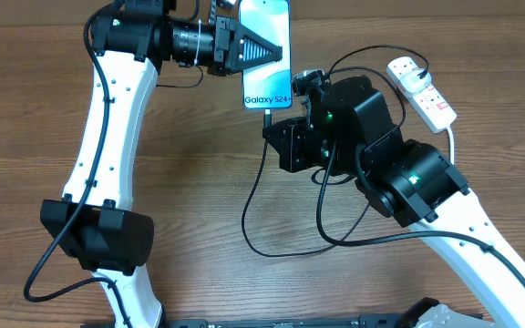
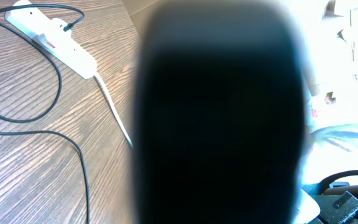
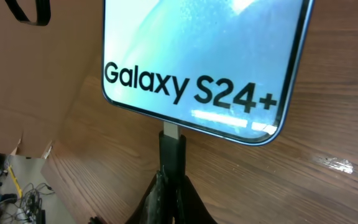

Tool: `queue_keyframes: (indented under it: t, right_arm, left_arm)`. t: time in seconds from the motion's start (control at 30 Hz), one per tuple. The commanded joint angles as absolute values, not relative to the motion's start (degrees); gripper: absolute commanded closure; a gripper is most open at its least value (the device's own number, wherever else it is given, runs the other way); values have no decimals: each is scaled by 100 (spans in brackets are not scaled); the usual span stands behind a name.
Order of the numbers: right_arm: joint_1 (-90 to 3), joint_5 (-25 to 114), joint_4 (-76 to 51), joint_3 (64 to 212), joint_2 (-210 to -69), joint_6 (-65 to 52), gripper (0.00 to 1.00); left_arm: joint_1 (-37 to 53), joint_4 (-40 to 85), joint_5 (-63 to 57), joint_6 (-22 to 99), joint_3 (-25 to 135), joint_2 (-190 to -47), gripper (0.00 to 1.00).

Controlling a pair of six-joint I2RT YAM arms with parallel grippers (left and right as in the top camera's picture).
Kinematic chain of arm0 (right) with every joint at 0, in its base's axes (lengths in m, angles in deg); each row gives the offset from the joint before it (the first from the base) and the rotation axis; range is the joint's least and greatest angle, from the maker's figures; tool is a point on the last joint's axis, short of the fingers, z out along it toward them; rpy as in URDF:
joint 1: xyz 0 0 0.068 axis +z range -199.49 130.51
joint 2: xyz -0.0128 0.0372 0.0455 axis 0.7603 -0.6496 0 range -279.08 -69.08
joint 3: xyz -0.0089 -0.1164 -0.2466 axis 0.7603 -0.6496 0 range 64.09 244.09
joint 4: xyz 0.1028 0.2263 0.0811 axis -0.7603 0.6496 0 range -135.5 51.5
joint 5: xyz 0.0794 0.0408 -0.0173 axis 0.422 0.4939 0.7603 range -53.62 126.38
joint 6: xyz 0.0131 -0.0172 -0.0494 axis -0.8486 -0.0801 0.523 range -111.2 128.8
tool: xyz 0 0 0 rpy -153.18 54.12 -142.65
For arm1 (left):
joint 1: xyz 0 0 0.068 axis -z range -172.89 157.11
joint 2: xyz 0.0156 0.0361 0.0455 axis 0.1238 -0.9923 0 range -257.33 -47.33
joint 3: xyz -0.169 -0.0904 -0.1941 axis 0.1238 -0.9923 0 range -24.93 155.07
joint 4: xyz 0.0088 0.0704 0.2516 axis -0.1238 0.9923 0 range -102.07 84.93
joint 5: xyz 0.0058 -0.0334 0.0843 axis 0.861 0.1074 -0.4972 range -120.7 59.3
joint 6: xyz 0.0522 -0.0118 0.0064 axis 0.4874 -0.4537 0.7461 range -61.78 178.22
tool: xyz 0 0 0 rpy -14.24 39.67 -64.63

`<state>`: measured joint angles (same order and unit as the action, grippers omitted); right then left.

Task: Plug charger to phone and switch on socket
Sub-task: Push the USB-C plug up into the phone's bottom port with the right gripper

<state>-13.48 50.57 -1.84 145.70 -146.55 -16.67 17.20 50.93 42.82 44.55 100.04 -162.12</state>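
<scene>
The phone [image 1: 268, 87] is at the top centre, its light blue screen reading "Galaxy S24+" [image 3: 191, 84]. My left gripper [image 1: 276, 53] reaches in from the left and is shut on the phone across its screen. In the left wrist view a dark blur covers the middle and hides the fingers. My right gripper [image 3: 169, 190] is shut on the charger's black plug [image 3: 171, 149], whose metal tip meets the phone's lower short edge. The charger's thin black cable [image 1: 253, 196] loops over the table to a white adapter [image 1: 406, 66] in the socket [image 1: 424, 91], a white strip at the right.
The socket's thick white cord [image 2: 114, 112] runs off toward the table edge. Loops of black cable [image 2: 55, 93] lie on the wood beside the strip [image 2: 51, 38]. The right arm's black body [image 1: 354, 128] stands between phone and socket.
</scene>
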Motion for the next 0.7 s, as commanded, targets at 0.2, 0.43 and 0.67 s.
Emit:
queue_keyframes:
  t: [0.2, 0.43, 0.67]
  right_arm:
    - [-1355, 5001, -300, 14742, -14603, -1665, 96]
    - [-1357, 4858, -273, 14742, -14603, -1650, 96]
    - [-1361, 4791, -254, 14742, -14603, -1650, 96]
  left_arm:
    - [1704, 5112, 4542, 4689, 10052, -16135, 96]
    - [1704, 5115, 4697, 4687, 10052, -16135, 96]
    - [1704, 5117, 4736, 4684, 10052, -16135, 96]
